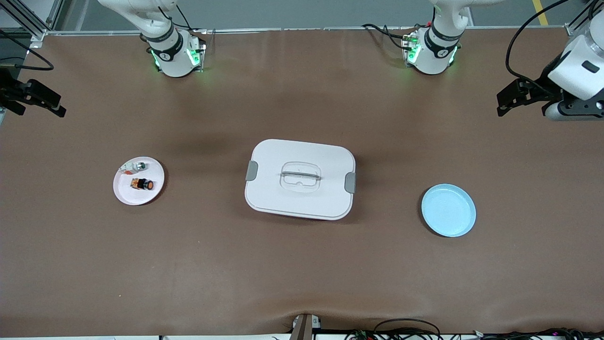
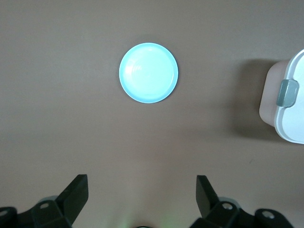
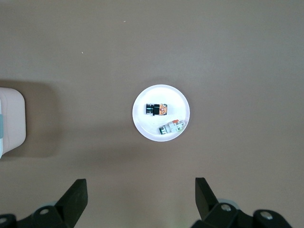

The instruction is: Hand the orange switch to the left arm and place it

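The orange switch (image 1: 142, 184) lies on a small pink plate (image 1: 127, 196) toward the right arm's end of the table, beside a small silver-and-white part (image 1: 134, 166). It also shows in the right wrist view (image 3: 157, 109). The white box (image 1: 300, 178) sits mid-table, lid on. My right gripper (image 1: 60, 110) is open and empty, high over the table's edge at the right arm's end. My left gripper (image 1: 504, 104) is open and empty, high over the left arm's end. In the wrist views each gripper (image 3: 140, 187) (image 2: 141, 184) shows spread fingers with nothing between.
An empty light blue plate (image 1: 448, 210) lies toward the left arm's end, also in the left wrist view (image 2: 148, 72). The box's latched end shows there too (image 2: 288, 99). Brown mat covers the table. Cables lie along the edge nearest the front camera.
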Controlling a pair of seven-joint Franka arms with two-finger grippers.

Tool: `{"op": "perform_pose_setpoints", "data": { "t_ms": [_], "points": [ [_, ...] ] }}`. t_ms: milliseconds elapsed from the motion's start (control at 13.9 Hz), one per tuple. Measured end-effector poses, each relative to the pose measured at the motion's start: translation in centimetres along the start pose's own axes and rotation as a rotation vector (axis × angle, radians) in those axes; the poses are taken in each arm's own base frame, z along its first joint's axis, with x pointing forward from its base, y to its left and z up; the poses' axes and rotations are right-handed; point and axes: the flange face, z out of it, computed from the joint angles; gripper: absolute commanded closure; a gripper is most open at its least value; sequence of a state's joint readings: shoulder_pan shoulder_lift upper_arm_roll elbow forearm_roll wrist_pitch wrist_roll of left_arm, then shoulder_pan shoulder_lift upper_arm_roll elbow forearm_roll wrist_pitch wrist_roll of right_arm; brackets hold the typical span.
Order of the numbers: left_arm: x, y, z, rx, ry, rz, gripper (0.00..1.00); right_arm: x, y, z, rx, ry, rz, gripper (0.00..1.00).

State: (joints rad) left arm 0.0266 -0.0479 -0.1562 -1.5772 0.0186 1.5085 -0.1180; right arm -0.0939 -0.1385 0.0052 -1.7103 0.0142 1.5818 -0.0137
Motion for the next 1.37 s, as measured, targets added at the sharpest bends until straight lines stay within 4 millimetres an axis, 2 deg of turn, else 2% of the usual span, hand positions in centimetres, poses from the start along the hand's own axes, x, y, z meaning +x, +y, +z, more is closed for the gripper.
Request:
{"op": "perform_pose_setpoints", "data": {
  "t_ms": [719, 1366],
  "points": [
    [0.05, -0.74, -0.88, -0.002, 0.017, -0.013, 0.0, -0.13, -0.1, -0.04, 0.0, 0.0, -0.002, 0.0],
    [-0.08, -0.83, -0.69, -0.001, 0.0, -0.013, 0.0, -0.37, -0.27, 0.08, -0.001, -0.005, -0.005, 0.0]
  ]
}}
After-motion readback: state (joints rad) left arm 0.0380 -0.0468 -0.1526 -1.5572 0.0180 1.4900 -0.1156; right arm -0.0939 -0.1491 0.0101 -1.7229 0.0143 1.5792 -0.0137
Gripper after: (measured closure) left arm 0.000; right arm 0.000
